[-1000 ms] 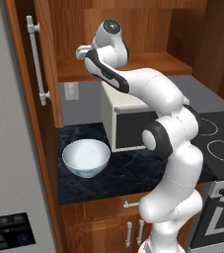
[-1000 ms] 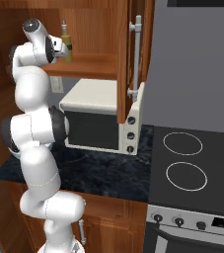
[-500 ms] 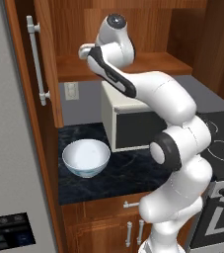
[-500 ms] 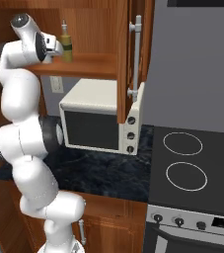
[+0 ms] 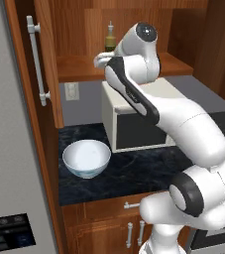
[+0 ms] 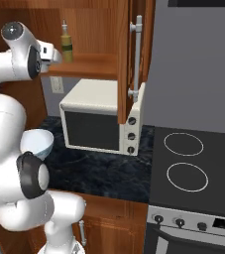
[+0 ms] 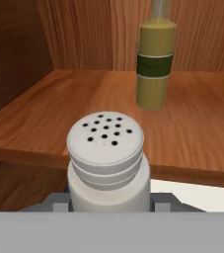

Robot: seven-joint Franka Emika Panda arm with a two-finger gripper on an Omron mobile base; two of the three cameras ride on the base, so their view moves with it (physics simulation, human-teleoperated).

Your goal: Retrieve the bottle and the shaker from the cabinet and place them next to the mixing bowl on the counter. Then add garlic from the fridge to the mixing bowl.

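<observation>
My gripper (image 7: 108, 197) is shut on the white shaker (image 7: 106, 158), whose perforated lid faces the hand camera. The shaker hangs just in front of the edge of the cabinet shelf (image 7: 49, 128). Further back on that shelf the yellow-green bottle (image 7: 155, 64) stands upright. From the base, the gripper (image 5: 100, 60) (image 6: 53, 54) is at shelf height, in front of the bottle (image 5: 110, 38) (image 6: 66, 44). The white mixing bowl (image 5: 86, 158) (image 6: 39, 143) sits on the dark counter (image 5: 134, 173), left of the microwave. The garlic is out of view.
A white microwave (image 5: 139, 119) (image 6: 99, 119) stands on the counter under the shelf. Both cabinet doors (image 5: 39, 64) (image 6: 131, 54) hang open. The grey fridge (image 5: 5, 149) is at the left and the stove top (image 6: 193, 158) at the right.
The hand has drawn back from the shelf and the bottle, with the shaker in its grip. The upper arm has swung down and back.
</observation>
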